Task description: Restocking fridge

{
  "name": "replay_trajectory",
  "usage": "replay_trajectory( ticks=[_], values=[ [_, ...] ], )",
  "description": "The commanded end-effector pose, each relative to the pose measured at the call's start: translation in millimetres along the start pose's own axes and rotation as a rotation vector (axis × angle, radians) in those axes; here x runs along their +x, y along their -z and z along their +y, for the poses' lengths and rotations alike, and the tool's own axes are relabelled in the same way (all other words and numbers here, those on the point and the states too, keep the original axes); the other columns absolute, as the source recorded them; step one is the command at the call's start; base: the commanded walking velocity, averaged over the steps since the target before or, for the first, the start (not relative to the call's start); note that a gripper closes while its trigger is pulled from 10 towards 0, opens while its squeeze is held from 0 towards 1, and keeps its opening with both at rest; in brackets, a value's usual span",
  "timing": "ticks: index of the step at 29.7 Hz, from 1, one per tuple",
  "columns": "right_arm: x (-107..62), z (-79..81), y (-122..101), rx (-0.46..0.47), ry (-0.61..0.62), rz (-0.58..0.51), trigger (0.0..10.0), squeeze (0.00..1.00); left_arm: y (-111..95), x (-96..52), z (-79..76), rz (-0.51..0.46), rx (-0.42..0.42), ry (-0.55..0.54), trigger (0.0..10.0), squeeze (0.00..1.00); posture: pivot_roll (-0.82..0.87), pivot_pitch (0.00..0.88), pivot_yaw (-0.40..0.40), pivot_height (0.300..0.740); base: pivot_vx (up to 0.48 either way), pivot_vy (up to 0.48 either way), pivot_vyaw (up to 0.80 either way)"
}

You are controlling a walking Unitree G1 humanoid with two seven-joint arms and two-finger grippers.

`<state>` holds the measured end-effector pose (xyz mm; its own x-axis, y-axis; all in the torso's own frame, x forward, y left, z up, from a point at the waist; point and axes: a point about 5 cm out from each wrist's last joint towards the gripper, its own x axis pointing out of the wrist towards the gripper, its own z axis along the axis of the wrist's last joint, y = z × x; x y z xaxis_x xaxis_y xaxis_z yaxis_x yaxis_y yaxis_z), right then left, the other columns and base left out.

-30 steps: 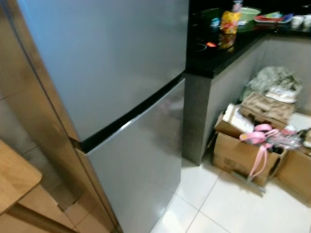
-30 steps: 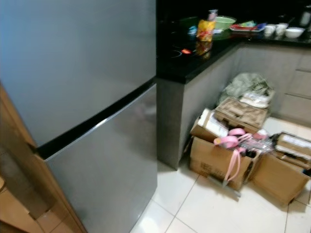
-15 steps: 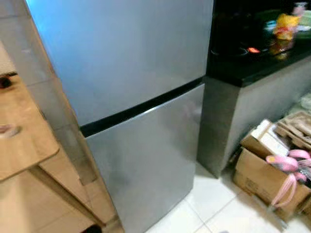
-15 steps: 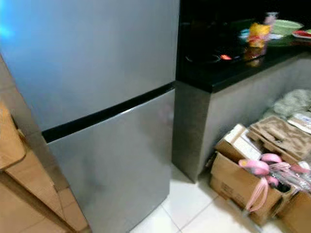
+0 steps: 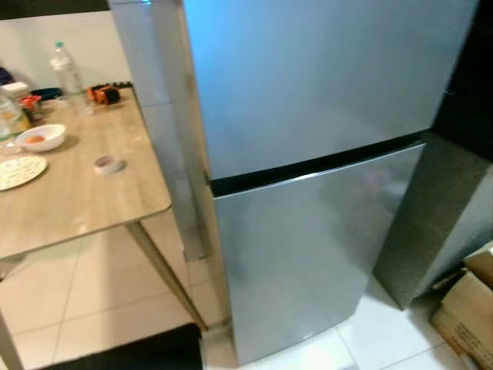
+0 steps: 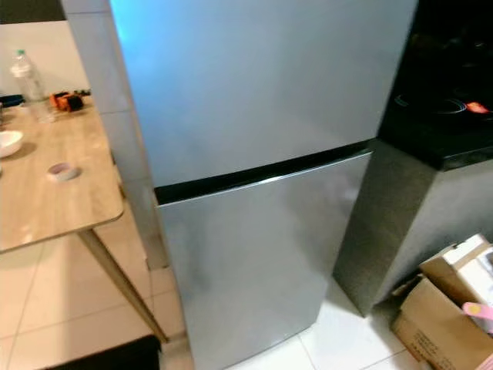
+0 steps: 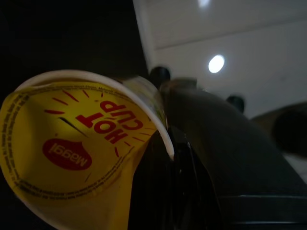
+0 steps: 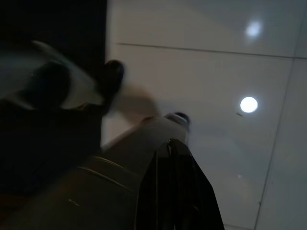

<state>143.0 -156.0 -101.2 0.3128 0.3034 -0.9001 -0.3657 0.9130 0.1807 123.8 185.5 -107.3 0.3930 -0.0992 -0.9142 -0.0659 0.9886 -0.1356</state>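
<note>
- Fridge (image 5: 308, 193) stands dead ahead, two grey doors, both closed; a black gap runs across between the upper and lower door.
- Fridge's left edge sits just beside a grey pillar (image 5: 154, 100); its right side is close against a dark counter (image 6: 447, 146) with a grey end panel.
- Wooden table (image 5: 85, 193) to the left, its near corner close to the pillar; one slanted leg runs down to the tiled floor (image 5: 85, 301).
- Open white floor in front of the fridge's lower door; cardboard boxes (image 6: 447, 308) take up the floor at the right, below the counter.
- A dark edge of something shows at the bottom of the head views, left of the fridge foot; cannot tell what it is.
- Left gripper (image 7: 168, 143): closed on a yellow noodle cup (image 7: 72, 148), clamped at its rim, with the printed lid facing the wrist camera.
- Right gripper (image 8: 175, 158): black fingers pressed together with nothing between them, white floor tiles behind it.
- On the table: a clear plastic bottle (image 5: 68, 69) at the far side, a white bowl (image 5: 40, 137) with something orange in it, a flat plate (image 5: 17, 171) at the left edge, a small round lid-like thing (image 5: 108, 163) nearer the corner, and small orange and dark items (image 5: 104, 94) at the back.
</note>
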Motion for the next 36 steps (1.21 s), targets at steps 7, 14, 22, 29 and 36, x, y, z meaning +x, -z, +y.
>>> replay_trajectory(
  ticks=[7, 14, 22, 29, 36],
  values=[
    [1.6, 10.1, 14, 0.019, -0.043, 0.042, 10.0, 0.00, 9, -0.2, -2.7, 0.035, -0.007, 0.013, 10.0, 0.00, -0.11, 0.000, 0.017, 0.740, 0.000, 0.000, 0.80],
    [0.9, 6.6, 15, 0.026, -0.009, 0.039, 10.0, 0.00, 10, -0.2, -3.3, 0.039, -0.005, 0.017, 10.0, 0.00, -0.11, 0.000, 0.017, 0.740, 0.000, 0.000, 0.69],
    [-0.5, 2.8, 18, 0.035, 0.023, 0.045, 10.0, 0.00, 12, -0.9, -1.4, 0.051, 0.051, 0.021, 10.0, 0.00, -0.10, 0.000, 0.015, 0.740, 0.000, -0.120, 0.00],
    [-1.1, -0.1, 16, 0.042, 0.048, 0.020, 10.0, 0.00, 12, -1.1, -0.5, 0.048, 0.029, 0.013, 10.0, 0.00, -0.10, 0.000, 0.017, 0.740, 0.000, -0.318, 0.00],
    [-9.1, -21.9, -11, -0.001, 0.024, -0.095, 10.0, 0.00, 12, -1.0, -0.4, 0.051, 0.026, 0.007, 10.0, 0.00, -0.10, 0.000, 0.016, 0.740, 0.000, 0.000, 0.00]
  ],
)
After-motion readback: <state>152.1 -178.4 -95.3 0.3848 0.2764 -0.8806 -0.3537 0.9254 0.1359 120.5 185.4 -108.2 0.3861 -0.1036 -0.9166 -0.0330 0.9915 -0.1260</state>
